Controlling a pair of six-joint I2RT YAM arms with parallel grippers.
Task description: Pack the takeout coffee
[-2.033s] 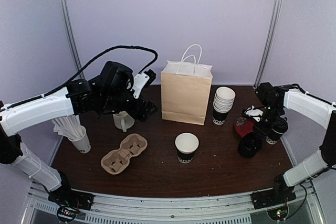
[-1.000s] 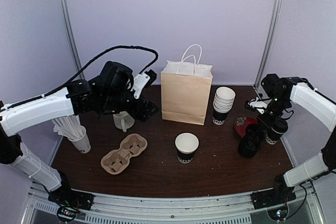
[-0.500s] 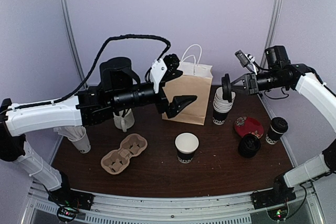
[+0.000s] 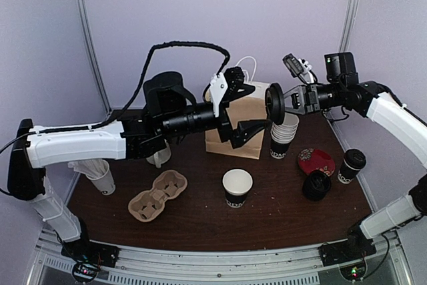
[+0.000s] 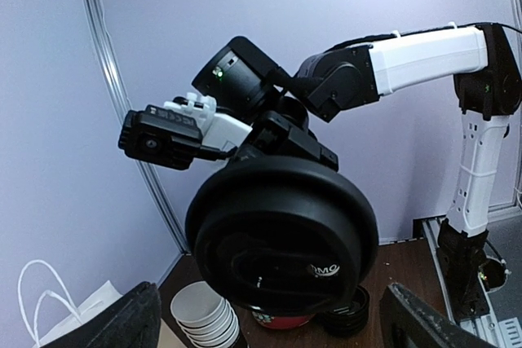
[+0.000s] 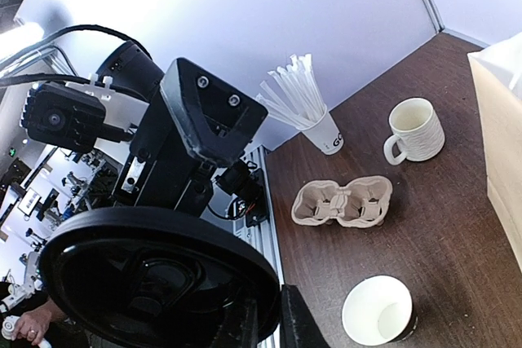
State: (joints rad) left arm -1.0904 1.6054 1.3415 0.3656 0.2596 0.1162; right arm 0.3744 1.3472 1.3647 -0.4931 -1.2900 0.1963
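Your R pincer (image 4: 285,102) is clamped on the rim of a black lid (image 4: 274,103), holding it on edge in the air, well above the table (image 4: 200,228). Your L pincer (image 4: 257,105) is spread fully wide w/ nothing in it and faces the lid from the opposite side. One tip is higher and one lower, both just beside the lid; can't tell if either touches it. The two pincers meet in front of the top of the brown paper bag (image 4: 223,139), w/ a stack of empty cups (image 4: 283,131) right under the lid.

On the table, an open black cup (image 4: 237,187) stands near the front middle, upright, white inside. A 2nd black cup (image 4: 351,165), lid on, stands at the far R edge. Btwn those two are a red dish (image 4: 316,161) and a stack of black lids (image 4: 316,185).

On the L side is a cardboard cup carrier (image 4: 157,195). Behind it is a white mug (image 6: 416,129), and a white cup of sticks (image 4: 100,177) stands at the L edge.
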